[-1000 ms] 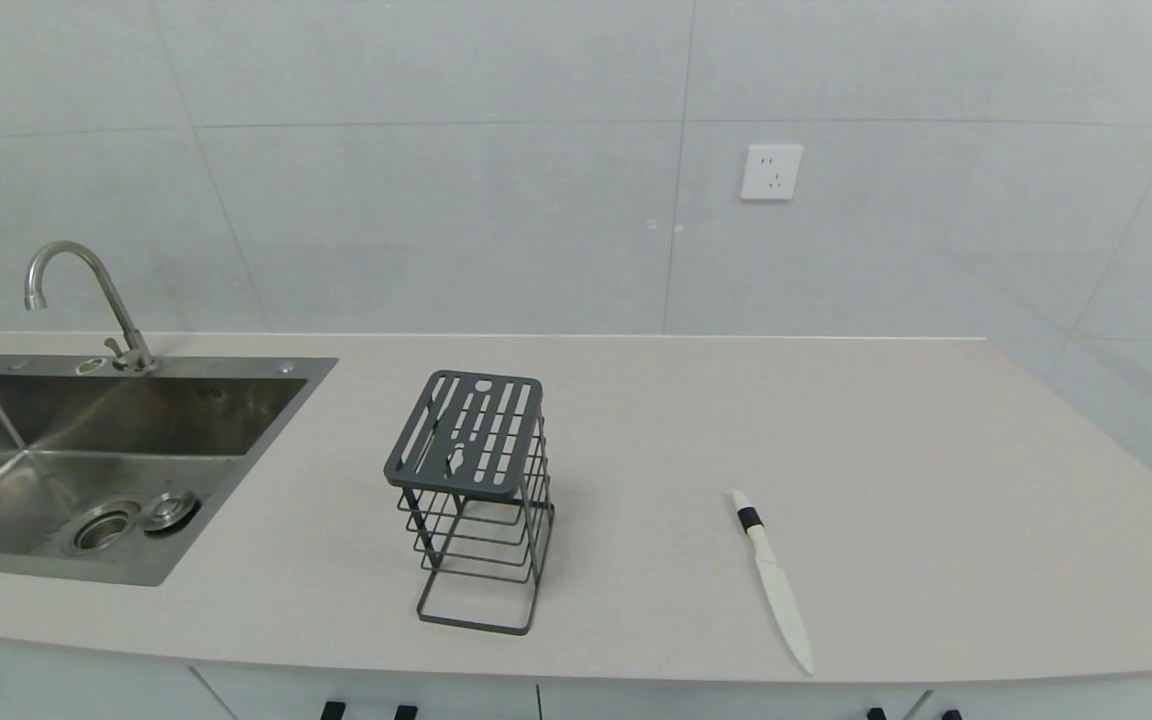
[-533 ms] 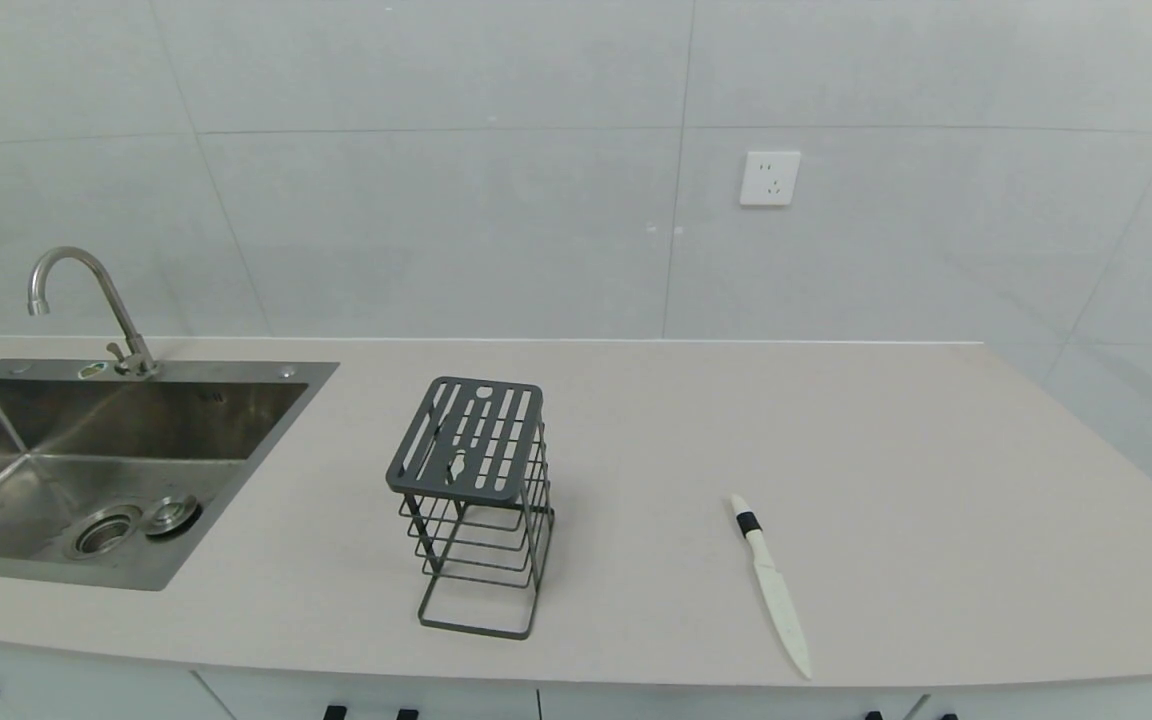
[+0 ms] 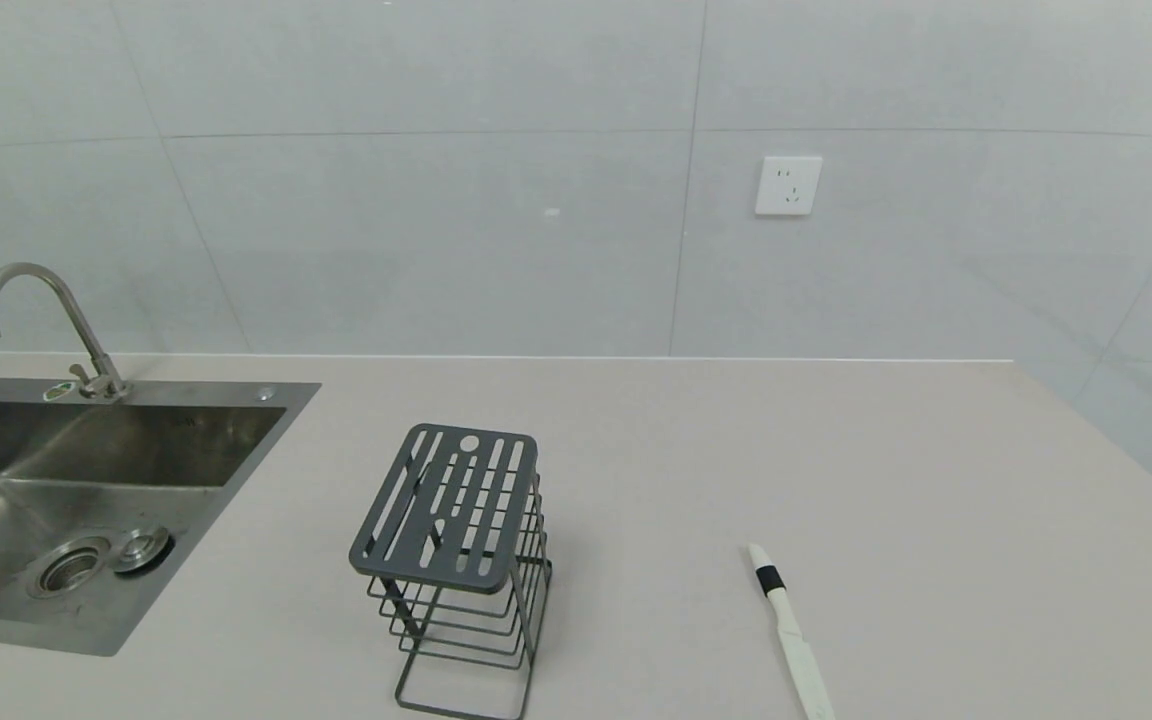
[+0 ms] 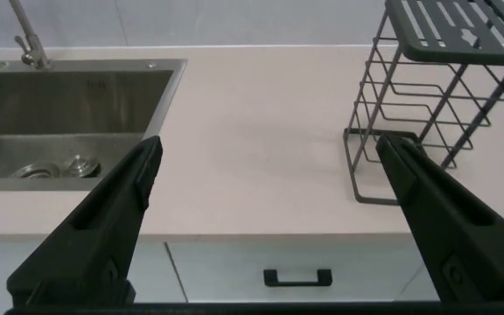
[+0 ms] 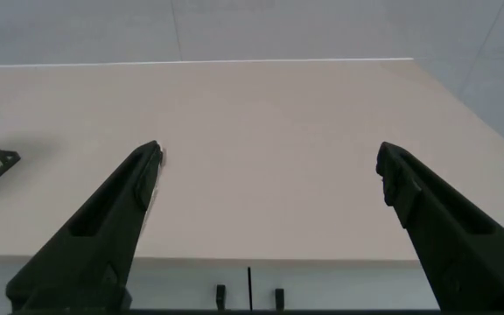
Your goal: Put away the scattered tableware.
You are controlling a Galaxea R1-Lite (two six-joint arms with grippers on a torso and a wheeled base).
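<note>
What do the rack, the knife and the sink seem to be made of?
Rack: dark grey metal wire with a slotted plate, matte, probably coated. Knife: all white with a black band, likely ceramic or plastic. Sink: stainless steel, brushed, with dull reflections.

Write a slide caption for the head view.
White knife with black band lies on beige counter, right of dark wire rack.

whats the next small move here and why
Probably bring the right gripper forward over the handle of the knife. The gripper is open and empty, and the knife lies flat on the counter to the right of the rack, not yet stowed.
</note>
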